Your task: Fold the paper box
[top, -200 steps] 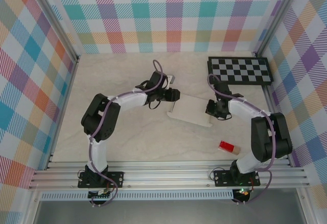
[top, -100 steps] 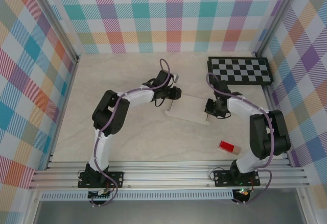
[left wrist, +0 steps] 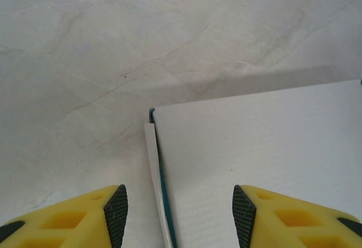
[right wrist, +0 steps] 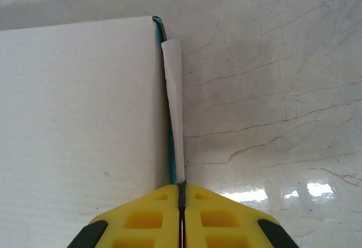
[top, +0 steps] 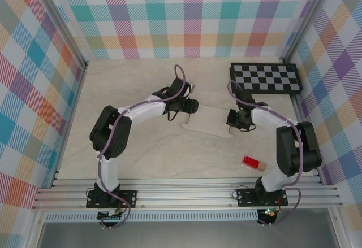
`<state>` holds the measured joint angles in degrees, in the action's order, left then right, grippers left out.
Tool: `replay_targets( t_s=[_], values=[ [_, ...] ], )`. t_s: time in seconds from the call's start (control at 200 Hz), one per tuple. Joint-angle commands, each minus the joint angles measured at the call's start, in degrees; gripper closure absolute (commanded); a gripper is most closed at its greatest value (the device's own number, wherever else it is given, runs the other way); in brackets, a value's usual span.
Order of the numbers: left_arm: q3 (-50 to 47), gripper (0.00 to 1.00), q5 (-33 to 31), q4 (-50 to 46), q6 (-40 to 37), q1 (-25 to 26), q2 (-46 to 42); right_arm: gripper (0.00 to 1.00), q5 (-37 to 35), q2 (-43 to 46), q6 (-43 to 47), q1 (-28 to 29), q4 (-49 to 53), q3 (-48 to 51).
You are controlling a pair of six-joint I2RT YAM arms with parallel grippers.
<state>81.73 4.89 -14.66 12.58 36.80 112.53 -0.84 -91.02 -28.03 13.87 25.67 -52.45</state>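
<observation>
The pale marbled tabletop (top: 141, 146) carries the flat white paper box (top: 210, 121) at its middle, between your two arms. It lies well apart from the black-and-white checkerboard (top: 264, 78) at the far right and the small red block (top: 254, 162) nearer the front.

The box looks nearly folded, so the step in hand is probably closing its two short ends. Your right jaws are pressed fully together on the narrow white side flap (right wrist: 174, 101) at the box's right end. That flap stands on edge beside a sliver of teal.

Your left jaws stand about half open with nothing in them. Their black pads (left wrist: 116, 211) sit either side of the box's left edge, where another thin flap (left wrist: 151, 163) lies just beside the top panel.

To do this well:
- Hold the right pinch steady so the box cannot slide.
- Bring the left jaws squarely over that left flap and close gently on the flap alone.
- Tuck both flaps inward along their creases, low and slow, so the thin card doesn't buckle and the top panel doesn't spring up.
</observation>
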Motion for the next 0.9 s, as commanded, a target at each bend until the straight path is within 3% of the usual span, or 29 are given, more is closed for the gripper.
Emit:
replay_targets(
  t_s=[0.0, 0.18, 0.335, 0.42, 0.53, 0.665, 0.715, 0.8, 0.895],
  values=[
    [-2.9, 0.48, 3.9, 1.3, 1.3, -0.4, 1.5, 0.92, -0.1, -1.1, 0.3, 0.5, -0.1, 1.6],
    [-3.3, 0.55, 5.2, 1.7, 1.3, 1.4, 3.4, 0.92, 0.2, -0.9, 0.3, 0.6, 0.1, 1.3],
    [-4.5, 0.92, 5.0, 3.1, 1.2, 2.7, 4.6, 0.92, -0.1, -1.0, 0.1, 1.1, -0.1, 1.4],
    [-4.6, 0.97, 4.5, 3.8, 1.2, 3.0, 5.4, 0.92, 0.0, -1.6, -0.1, 1.2, -0.4, 1.2],
    [-3.6, 0.97, 3.7, 3.5, 0.5, 3.0, 6.8, 0.92, 0.0, -2.4, -0.6, 1.3, -0.8, 0.5],
    [-3.9, 0.89, 3.3, 3.5, 0.5, 2.9, 7.2, 0.92, -0.7, -3.1, -0.9, 1.4, -0.8, -0.5],
    [-4.4, 0.85, 3.6, 3.7, 0.7, 2.7, 6.9, 0.92, -1.3, -3.3, -0.8, 1.4, -0.6, -0.8],
    [-5.2, 0.66, 4.8, 3.2, 1.1, 1.8, 5.5, 0.92, -2.5, -3.7, -0.4, 1.4, -0.5, -1.0],
    [-6.0, 0.61, 6.7, 2.4, 1.0, 0.5, 3.2, 0.92, -3.2, -4.3, -0.1, 1.4, -0.8, -0.7]
  ],
)
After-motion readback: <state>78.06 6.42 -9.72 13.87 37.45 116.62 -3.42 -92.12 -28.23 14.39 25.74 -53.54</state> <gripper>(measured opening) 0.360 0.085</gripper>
